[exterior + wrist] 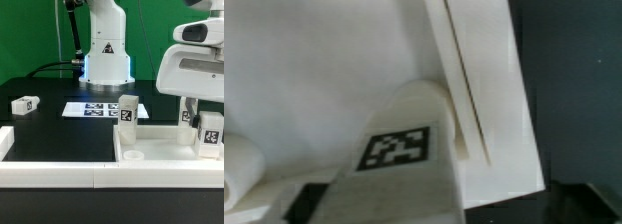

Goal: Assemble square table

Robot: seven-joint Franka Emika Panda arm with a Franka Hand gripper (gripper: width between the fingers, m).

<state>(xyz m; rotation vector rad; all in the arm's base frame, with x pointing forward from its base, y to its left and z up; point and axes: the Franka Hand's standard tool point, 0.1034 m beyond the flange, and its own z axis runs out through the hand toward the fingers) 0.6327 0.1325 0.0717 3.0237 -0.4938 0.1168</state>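
While upright, leg block (397,150) between jaws

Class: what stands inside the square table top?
One upright leg stands in the table top. A second leg and third leg show under the hand.

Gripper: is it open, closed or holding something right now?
Gripper: around an upright leg block; whether the jaws grip it cannot be told.

- Table top (165,148) — white square tray with a raised rim, lying flat.
- Upright leg (128,112) — tagged white block standing at its corner.
- Loose leg (25,103) lies well apart.
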